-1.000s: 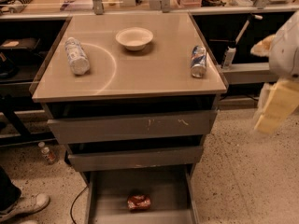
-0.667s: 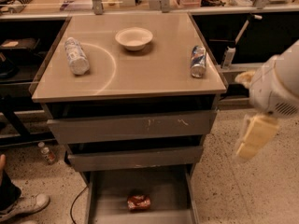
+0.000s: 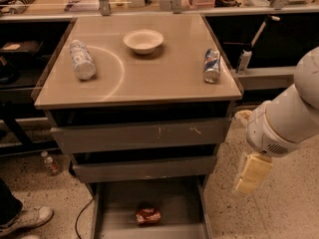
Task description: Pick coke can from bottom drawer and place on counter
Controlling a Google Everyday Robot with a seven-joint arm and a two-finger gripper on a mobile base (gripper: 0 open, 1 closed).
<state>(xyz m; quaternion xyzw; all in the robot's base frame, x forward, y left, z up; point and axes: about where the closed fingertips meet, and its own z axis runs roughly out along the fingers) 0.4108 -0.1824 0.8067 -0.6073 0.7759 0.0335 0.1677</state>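
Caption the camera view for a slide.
Gripper hangs right of the open bottom drawer, where the coke can lies.

**No readable text in view**

The coke can (image 3: 148, 215), lying in the bottom drawer (image 3: 174, 203), shows pale markings on red, but no word can be made out. The blue-and-silver can (image 3: 212, 65) on the counter (image 3: 164, 78) carries coloured patches, and its brand is illegible. The clear bottle (image 3: 82, 59) wears a white label whose print cannot be read. The gripper (image 3: 251, 174), hanging right of the drawers over the speckled floor, shows no lettering.
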